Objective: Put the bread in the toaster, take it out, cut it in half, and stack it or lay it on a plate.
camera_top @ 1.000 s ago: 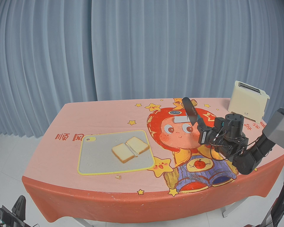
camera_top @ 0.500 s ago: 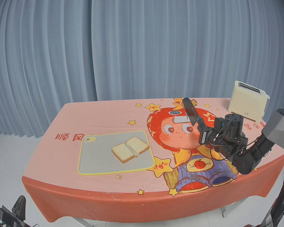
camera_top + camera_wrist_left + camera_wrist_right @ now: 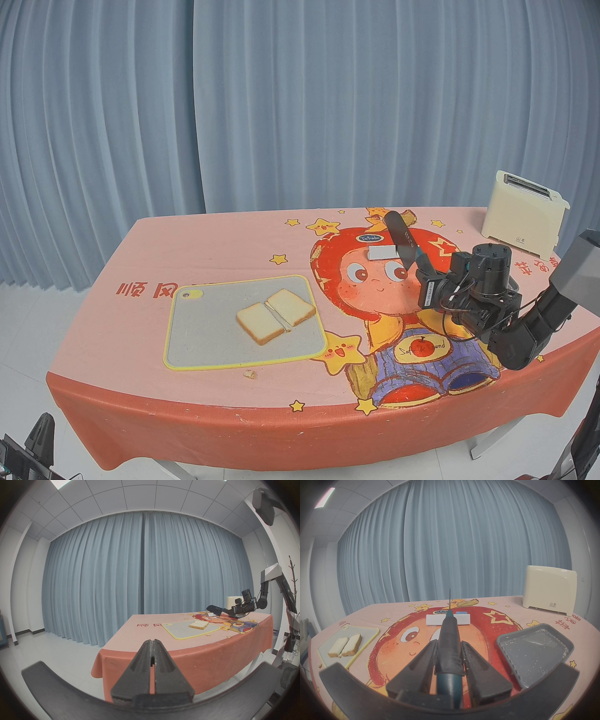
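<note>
Two bread halves (image 3: pixel 275 314) on the cutting board (image 3: pixel 194 340), at 9 o'clock from your right gripper (image 3: pixel 426 270).
Its claw is clamped on the knife (image 3: pixel 400 234); left gripper (image 3: pixel 152 662) is closed and empty; a loose swing of the raised blade could scatter the halves.

The knife (image 3: pixel 400 240) held in the right jaws has dipped slightly lower.

We see red characters (image 3: pixel 147 290) on the tablecloth (image 3: pixel 206 250), a small mark on the toaster (image 3: pixel 522 219) and print on the blade of the knife (image 3: pixel 403 239), none we can read surely.
</note>
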Controlling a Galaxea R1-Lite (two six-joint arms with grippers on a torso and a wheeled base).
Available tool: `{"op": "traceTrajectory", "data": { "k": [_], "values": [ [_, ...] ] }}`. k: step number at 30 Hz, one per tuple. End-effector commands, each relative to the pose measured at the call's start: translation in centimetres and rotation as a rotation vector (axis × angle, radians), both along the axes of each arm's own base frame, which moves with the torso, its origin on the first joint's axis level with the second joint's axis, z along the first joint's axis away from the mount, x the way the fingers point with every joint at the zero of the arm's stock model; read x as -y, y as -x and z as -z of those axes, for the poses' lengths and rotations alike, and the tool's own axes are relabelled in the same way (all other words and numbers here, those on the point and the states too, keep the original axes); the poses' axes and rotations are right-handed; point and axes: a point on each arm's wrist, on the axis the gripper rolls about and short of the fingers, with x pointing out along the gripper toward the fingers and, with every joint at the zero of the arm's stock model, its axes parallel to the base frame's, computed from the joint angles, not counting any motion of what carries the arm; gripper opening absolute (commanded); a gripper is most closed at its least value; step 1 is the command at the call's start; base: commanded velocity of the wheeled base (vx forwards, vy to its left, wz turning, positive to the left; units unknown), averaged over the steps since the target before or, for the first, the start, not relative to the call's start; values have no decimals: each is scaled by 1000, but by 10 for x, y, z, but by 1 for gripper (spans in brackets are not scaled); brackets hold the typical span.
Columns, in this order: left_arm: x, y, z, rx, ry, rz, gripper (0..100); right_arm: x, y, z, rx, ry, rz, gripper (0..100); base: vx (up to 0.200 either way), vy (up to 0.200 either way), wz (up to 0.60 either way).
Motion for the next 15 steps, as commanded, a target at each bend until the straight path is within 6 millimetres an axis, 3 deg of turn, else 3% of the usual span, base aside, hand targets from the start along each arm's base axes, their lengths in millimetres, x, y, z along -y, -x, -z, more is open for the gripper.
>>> {"op": "traceTrajectory", "data": {
  "k": [1,15],
  "values": [
    [0,0,5,-1,0,0,0,0,-2,4,-8,3,1,0,0,0,0],
    [0,0,5,-1,0,0,0,-1,-3,9,-22,9,2,0,0,0,0]
  ]
}}
